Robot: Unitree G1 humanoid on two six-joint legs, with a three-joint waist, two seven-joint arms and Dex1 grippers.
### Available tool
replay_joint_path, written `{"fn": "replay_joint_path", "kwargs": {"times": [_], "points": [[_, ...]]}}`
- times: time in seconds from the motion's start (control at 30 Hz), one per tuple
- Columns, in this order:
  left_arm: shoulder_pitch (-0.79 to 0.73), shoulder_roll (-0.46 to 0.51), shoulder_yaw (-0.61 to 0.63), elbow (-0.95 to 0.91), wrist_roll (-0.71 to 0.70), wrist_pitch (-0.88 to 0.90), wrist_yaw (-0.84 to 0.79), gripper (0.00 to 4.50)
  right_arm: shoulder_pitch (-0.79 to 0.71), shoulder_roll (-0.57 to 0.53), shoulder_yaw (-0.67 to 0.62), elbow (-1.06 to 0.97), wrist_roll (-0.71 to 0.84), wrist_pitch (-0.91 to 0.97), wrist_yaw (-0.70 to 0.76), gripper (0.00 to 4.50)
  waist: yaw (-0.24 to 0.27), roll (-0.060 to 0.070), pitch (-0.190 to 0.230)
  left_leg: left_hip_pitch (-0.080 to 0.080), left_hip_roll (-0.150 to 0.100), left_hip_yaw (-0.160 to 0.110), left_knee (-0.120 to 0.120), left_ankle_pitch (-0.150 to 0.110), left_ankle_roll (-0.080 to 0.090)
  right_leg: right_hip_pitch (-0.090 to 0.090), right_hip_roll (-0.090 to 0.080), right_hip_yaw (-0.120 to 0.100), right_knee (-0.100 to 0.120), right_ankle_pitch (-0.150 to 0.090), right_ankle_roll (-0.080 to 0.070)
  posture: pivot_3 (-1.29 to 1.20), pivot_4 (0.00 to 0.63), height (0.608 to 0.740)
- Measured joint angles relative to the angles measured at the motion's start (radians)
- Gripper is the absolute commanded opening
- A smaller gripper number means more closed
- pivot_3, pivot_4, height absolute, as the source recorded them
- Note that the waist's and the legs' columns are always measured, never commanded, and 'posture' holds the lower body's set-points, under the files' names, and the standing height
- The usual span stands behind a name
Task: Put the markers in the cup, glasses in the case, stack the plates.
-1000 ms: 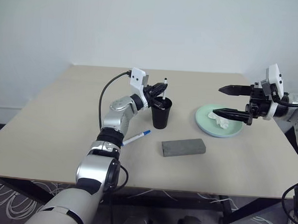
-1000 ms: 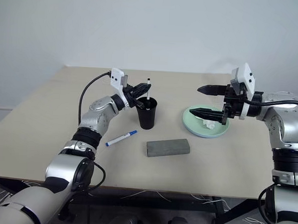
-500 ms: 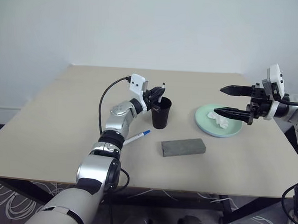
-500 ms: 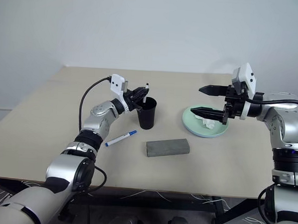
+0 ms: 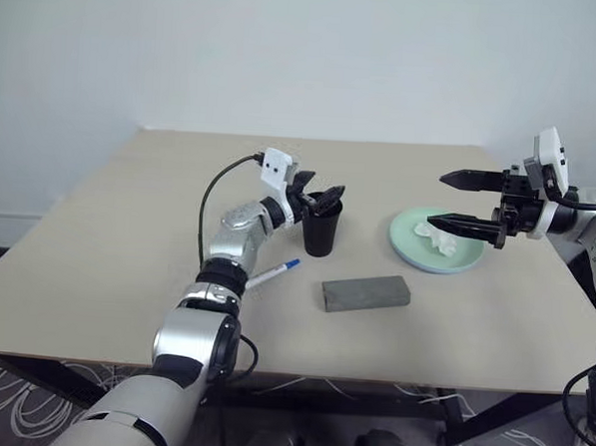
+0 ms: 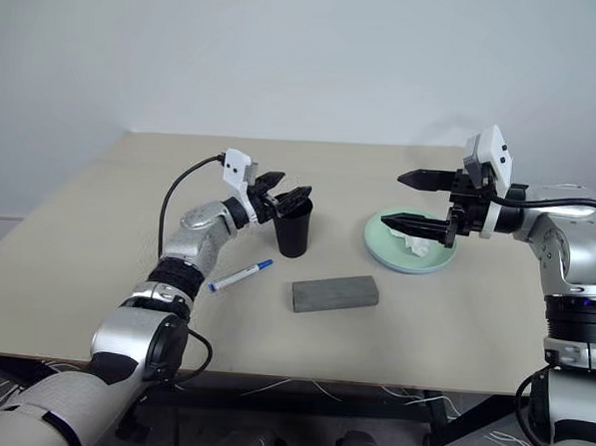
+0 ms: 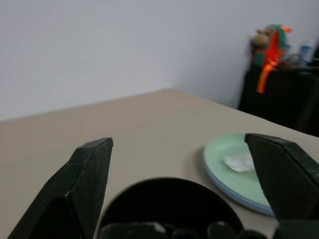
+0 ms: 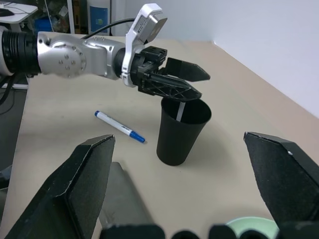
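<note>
Over the cup: your left gripper (image 6: 284, 195) has gone from pinching the black-capped marker to spread wide above the rim.
Black-capped marker (image 8: 179, 111): dropped inside the cup (image 5: 321, 227), white barrel against the inner wall.
Blue-capped marker (image 5: 273, 275): on the table (image 5: 117, 244), just in front of the cup.
Right gripper (image 5: 459, 202): spread wide, empty, above the near rim of the mint plate (image 5: 409, 239).
Tissue (image 5: 439, 240): on that plate.
Case (image 5: 366, 293): shut, in front of the cup.
Meaning: one marker done; you likely fetch the blue one next.
</note>
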State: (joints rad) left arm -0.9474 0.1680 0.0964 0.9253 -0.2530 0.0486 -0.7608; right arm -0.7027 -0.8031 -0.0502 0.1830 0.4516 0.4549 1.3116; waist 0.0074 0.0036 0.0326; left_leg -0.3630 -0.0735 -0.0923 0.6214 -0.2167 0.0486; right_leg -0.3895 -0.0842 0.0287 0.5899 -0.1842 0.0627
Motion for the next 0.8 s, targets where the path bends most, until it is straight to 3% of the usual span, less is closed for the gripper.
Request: {"fn": "replay_joint_path", "kwargs": {"times": [0.23,0.43,0.57,0.8], "points": [[0.002,0.168,-0.006,-0.301,-0.088,0.331,-0.175,4.47,0.0,0.003,0.001,0.001,-0.001,-0.003,-0.001,4.5,-0.005,0.0,0.0,0.0,0.002,-0.001,0.0,0.0,0.0,0.0,0.0,0.0,0.0,0.0,0.0,0.0,0.0,0.732],[0.081,0.332,-0.13,-0.471,-0.027,0.418,-0.284,4.47,0.0,0.008,0.001,0.004,-0.002,-0.01,-0.004,4.5,-0.006,0.001,-0.001,0.003,0.002,0.0,-0.002,0.0,0.0,0.001,0.0,0.0,0.001,0.0,0.0,0.0,0.0,0.732],[0.166,0.347,-0.199,-0.474,0.006,0.475,-0.311,4.47,0.0,0.011,0.001,0.004,-0.002,-0.011,-0.006,4.5,-0.004,0.0,0.0,0.001,0.002,-0.001,-0.001,0.0,0.0,0.0,0.0,0.0,0.001,0.0,0.0,0.0,0.0,0.732],[0.168,0.375,-0.318,-0.454,0.122,0.539,-0.292,4.47,0.0,0.013,0.001,0.005,-0.002,-0.012,-0.007,4.5,-0.004,0.0,0.0,0.002,0.002,-0.001,-0.003,0.0,0.0,0.0,0.0,0.0,0.0,0.0,0.0,0.0,0.0,0.732]]}}
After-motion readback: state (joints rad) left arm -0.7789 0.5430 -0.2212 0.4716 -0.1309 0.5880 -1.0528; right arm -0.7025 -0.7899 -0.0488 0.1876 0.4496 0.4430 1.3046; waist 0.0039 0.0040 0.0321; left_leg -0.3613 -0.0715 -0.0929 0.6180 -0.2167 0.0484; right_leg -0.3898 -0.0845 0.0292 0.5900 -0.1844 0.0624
